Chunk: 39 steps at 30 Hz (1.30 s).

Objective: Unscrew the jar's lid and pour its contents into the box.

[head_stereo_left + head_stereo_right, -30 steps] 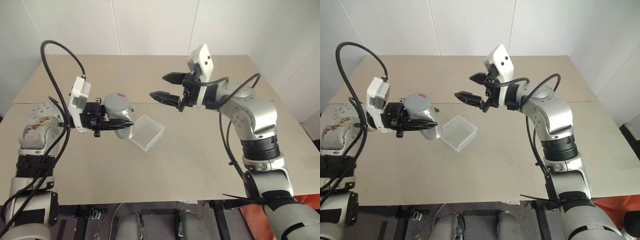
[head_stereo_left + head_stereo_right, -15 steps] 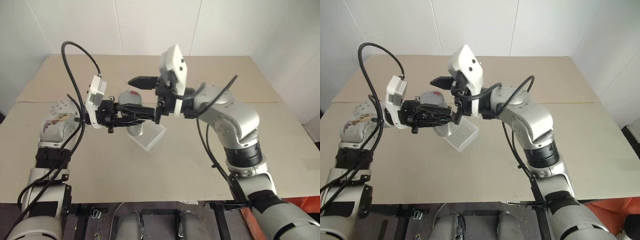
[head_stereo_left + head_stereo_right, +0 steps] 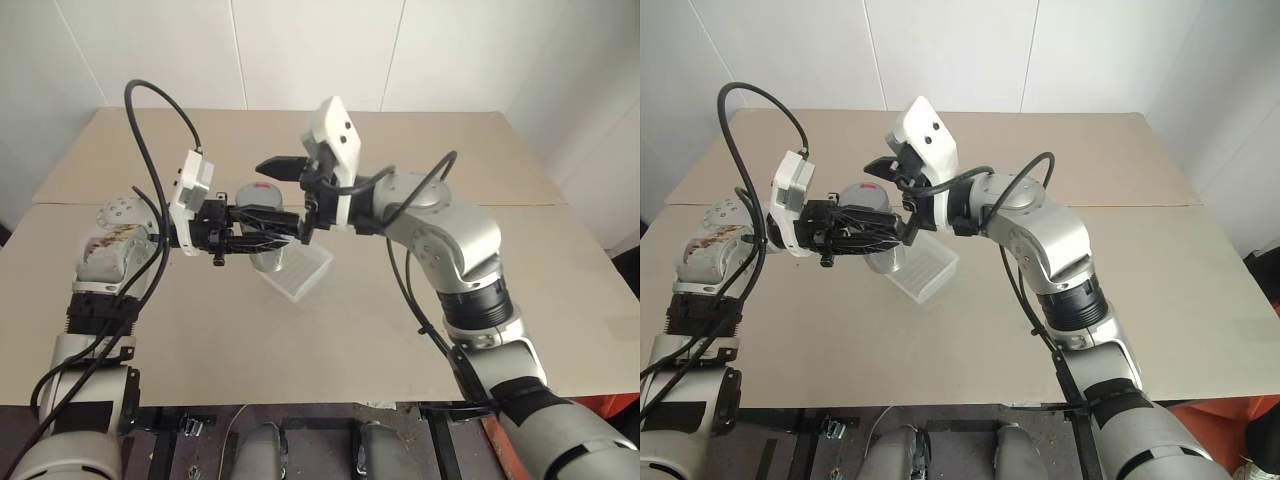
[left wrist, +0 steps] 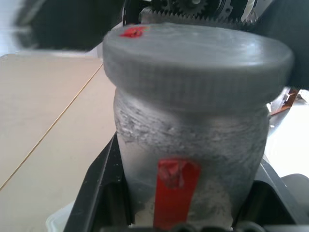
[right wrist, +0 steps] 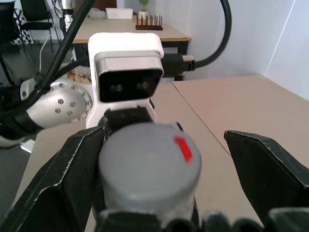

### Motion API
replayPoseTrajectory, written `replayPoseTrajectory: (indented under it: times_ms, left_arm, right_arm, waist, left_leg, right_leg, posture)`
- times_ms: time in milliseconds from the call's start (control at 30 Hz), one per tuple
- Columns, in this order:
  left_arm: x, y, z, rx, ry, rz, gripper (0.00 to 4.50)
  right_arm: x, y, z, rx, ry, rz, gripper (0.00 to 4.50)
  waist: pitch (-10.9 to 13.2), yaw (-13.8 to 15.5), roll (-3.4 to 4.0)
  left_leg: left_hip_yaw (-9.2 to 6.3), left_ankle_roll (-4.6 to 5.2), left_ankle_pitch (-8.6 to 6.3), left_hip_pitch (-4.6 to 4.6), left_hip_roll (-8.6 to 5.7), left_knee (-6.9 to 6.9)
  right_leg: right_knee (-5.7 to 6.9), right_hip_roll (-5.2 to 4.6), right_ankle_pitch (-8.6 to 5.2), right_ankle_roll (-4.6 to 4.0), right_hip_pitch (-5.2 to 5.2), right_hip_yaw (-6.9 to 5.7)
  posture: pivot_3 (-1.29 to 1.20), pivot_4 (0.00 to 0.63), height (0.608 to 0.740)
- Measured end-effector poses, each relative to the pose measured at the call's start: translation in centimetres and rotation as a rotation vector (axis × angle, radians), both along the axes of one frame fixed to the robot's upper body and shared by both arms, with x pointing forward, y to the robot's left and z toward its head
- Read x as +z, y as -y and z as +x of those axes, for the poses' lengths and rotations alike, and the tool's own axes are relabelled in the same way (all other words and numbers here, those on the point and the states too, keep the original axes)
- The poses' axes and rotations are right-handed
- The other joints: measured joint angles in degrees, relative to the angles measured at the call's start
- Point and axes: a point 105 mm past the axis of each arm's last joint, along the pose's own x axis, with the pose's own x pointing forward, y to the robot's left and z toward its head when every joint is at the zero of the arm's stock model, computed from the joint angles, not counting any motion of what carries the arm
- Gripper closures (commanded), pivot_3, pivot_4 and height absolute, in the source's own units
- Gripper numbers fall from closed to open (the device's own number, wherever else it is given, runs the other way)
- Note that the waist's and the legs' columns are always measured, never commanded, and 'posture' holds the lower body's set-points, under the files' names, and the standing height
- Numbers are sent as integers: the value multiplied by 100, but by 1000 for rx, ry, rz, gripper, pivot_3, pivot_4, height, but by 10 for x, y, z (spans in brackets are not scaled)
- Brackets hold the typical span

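A beige counter (image 3: 300,350) spreads across the scene, its top made of panels meeting at a straight seam (image 3: 560,205) that crosses from side to side. White walls (image 3: 300,50) rise behind its far edge. In the right wrist view, a second table (image 5: 140,34) stands farther off, bearing a dark rack of upright pegs (image 5: 148,21) and a white tray (image 5: 119,13); a black chair (image 5: 36,12) stands near.

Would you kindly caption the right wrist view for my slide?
Open right gripper straddling the grey lid of the jar held by the left gripper.
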Motion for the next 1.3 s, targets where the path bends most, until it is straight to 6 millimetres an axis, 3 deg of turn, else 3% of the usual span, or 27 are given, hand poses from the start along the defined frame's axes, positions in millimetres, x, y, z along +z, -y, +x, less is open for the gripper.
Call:
replayPoseTrajectory:
  times_ms: [333, 633, 933, 1100, 1267, 1300]
  left_arm:
    - [-1, -3, -3, -17, -1, 11, 2566]
    - [-1, -4, -4, -31, 4, 16, 2566]
    - [-2, -3, -4, -35, 3, 12, 2566]
    - [-2, -1, -4, -42, 2, 4, 2566]
    - [-2, -1, -4, -42, 2, 4, 2566]
    - [-2, -1, -4, -42, 2, 4, 2566]
  right_arm:
    - [4, 24, 2, -31, 8, 20, 17]
    - [-1, 28, -7, 22, 1, 13, 17]
    - [6, 9, -21, 106, -5, 41, 17]
    - [-2, -7, -16, 78, -12, -1, 17]
    - [-7, -9, -8, 39, -28, -11, 17]
    - [-7, -9, -8, 39, -29, -9, 184]
  waist:
    - [0, 8, 0]
    - [0, 2, 0]
    - [0, -1, 0]
    - [0, -1, 0]
    - [0, 9, 0]
    - [0, 5, 0]
  left_leg:
    - [1, 0, 0, 0, 0, 1]
    - [1, 0, 0, 1, 0, 0]
    - [1, 0, 0, 1, 0, 1]
    - [1, 0, 0, 1, 0, 1]
    - [0, 0, 0, -1, -1, 2]
    - [0, 0, 0, -1, 0, 1]
  right_leg:
    - [-3, 0, 0, 0, 1, 0]
    - [-3, 0, 0, 0, 0, 1]
    - [-1, 0, 0, 0, 0, 1]
    - [0, 0, 0, 0, 0, 1]
    - [1, 0, 0, 0, 1, 0]
    - [1, 0, 0, 0, 1, 0]
  posture:
    - [0, 150, 740]
    - [0, 150, 740]
    - [0, 150, 740]
    - [0, 150, 740]
    - [0, 150, 740]
    - [0, 150, 740]
